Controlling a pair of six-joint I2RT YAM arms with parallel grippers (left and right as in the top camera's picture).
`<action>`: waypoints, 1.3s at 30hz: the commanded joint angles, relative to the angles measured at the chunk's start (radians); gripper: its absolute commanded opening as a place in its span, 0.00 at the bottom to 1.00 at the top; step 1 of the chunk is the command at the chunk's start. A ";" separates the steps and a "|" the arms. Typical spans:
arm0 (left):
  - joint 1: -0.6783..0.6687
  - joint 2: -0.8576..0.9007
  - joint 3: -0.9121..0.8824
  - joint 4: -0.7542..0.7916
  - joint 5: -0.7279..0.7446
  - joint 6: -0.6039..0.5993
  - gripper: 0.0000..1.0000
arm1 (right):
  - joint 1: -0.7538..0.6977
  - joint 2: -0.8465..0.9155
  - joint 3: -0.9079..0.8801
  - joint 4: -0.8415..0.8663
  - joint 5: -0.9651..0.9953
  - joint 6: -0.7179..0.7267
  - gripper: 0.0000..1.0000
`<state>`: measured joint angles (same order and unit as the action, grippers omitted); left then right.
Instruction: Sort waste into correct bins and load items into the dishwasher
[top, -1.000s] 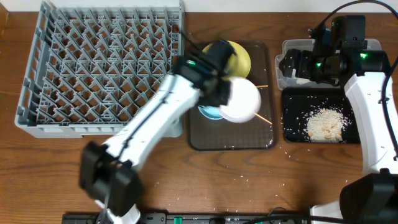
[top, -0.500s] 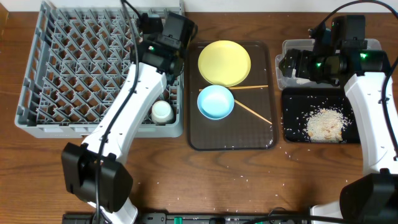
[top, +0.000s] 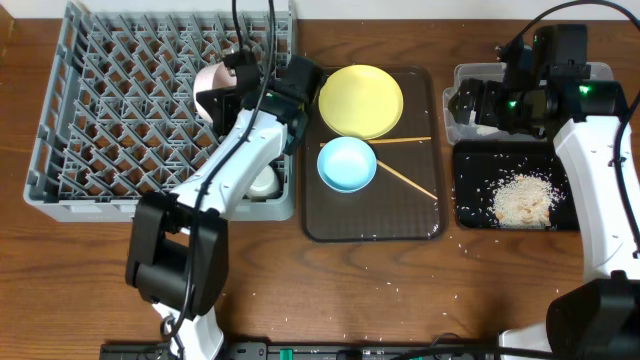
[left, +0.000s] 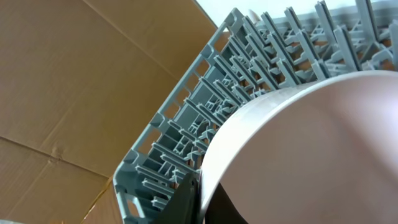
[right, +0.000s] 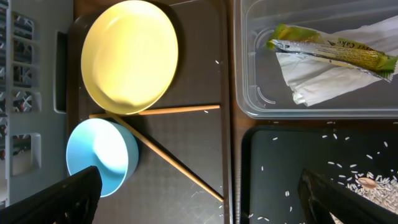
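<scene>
White bowl (top: 213, 88), tipped on edge, is clamped by its rim in the left gripper (top: 240, 78), at the gripper's nine o'clock, above pegs toward the dishwasher's (top: 120, 130) two o'clock

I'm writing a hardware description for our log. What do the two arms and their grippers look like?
Both the left arm and right arm have smooth white links joined by black joint housings. Thin black cables loop above each wrist. Green indicator lights glow on the right arm. The right gripper has black, blocky fingers.
</scene>
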<state>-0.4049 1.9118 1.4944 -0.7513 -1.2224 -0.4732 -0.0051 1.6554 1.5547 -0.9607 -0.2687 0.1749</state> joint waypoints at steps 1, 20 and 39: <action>-0.026 0.021 -0.018 0.006 -0.054 -0.030 0.07 | -0.006 -0.021 0.003 -0.001 0.003 -0.008 0.98; -0.084 0.103 -0.024 -0.109 -0.046 -0.018 0.15 | -0.006 -0.021 0.003 -0.005 0.003 -0.008 0.98; -0.146 0.085 -0.004 -0.110 0.359 0.047 0.49 | -0.006 -0.021 0.002 -0.008 0.003 -0.008 0.99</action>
<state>-0.5571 2.0075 1.4773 -0.8600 -1.0355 -0.4770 -0.0051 1.6554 1.5547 -0.9676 -0.2687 0.1745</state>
